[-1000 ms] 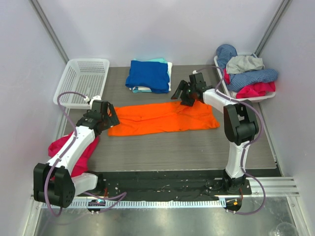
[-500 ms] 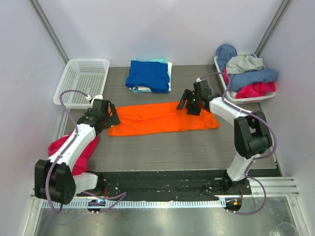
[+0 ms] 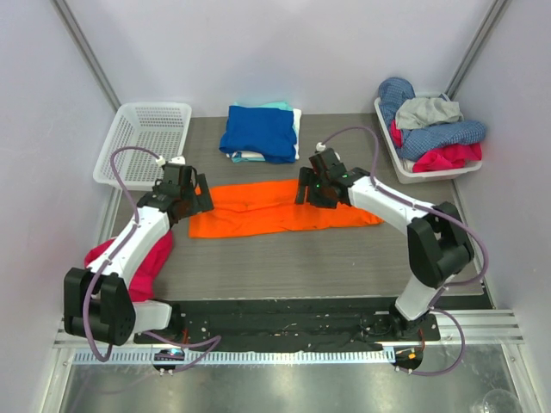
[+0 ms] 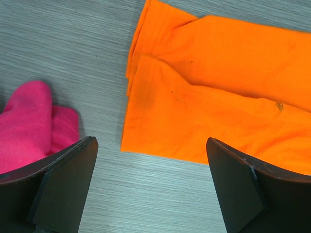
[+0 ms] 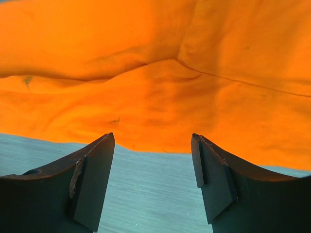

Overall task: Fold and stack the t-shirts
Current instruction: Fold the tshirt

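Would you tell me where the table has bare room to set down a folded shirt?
The widest bare table lies between the orange shirt and the arm bases. A smaller patch sits between the folded stack and the bin. The pink cloth crowds the near left.

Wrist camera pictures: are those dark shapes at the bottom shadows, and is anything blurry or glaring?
Left wrist view: they are the fingers of the left pincer, not shadows; the orange t-shirt is sharp, evenly lit. Right wrist view: likewise fingers of the right pincer; picture crisp, no glare. Top view: soft light, faint sheen on the metal sheet.
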### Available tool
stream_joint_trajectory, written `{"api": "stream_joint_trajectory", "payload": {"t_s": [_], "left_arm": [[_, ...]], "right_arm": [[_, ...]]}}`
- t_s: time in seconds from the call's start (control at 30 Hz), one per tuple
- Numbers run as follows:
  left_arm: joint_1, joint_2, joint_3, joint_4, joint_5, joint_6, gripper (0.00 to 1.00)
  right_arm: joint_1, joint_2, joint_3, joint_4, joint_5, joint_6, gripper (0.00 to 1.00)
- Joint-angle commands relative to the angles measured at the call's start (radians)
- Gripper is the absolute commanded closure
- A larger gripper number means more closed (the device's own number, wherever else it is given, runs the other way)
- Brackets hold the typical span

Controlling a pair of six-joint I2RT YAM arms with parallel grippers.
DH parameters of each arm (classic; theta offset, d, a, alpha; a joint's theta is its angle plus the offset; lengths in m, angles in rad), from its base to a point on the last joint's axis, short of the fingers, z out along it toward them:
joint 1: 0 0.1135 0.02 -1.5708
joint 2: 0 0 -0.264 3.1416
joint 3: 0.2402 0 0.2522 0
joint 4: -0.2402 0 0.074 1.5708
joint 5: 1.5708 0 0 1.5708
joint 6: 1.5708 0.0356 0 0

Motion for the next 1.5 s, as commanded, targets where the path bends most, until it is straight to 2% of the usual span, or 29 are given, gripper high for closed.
{"api": "stream_joint_trajectory", "payload": {"t_s": [0.0,0.13,0.27,0.47,0.67,0.77,1.07,1.37,1.47], "left_arm": [[-0.002,-0.047,0.016,0.0,-0.002,0.033,0.0],[-0.002,-0.021,0.043,0.01,0.013,0.062,0.0],[-0.002,0.069,0.097,0.038,0.068,0.131,0.0],[-0.002,0.227,0.229,0.017,0.038,0.162,0.0],[0.013,0.192,0.27,-0.015,0.018,0.142,0.0],[0.042,0.181,0.325,-0.052,0.022,0.146,0.0],[0.205,0.152,0.349,-0.072,0.107,0.12,0.0],[0.232,0.126,0.297,-0.052,0.142,0.108,0.0],[0.232,0.123,0.287,-0.049,0.145,0.109,0.0]], "right_arm": [[0.057,0.073,0.108,-0.03,0.116,0.027,0.27],[0.088,0.114,0.172,-0.061,0.193,0.093,0.27],[0.09,0.075,0.154,-0.107,0.287,0.167,0.25],[0.102,0.065,0.117,-0.11,0.253,0.197,0.25],[0.212,0.159,0.236,-0.144,0.267,0.196,0.25],[0.281,0.255,0.4,-0.182,0.275,0.184,0.25],[0.409,0.501,0.684,-0.22,0.265,0.16,0.25],[0.412,0.622,0.763,-0.15,0.232,0.076,0.25],[0.413,0.635,0.738,-0.15,0.204,0.064,0.25]]}}
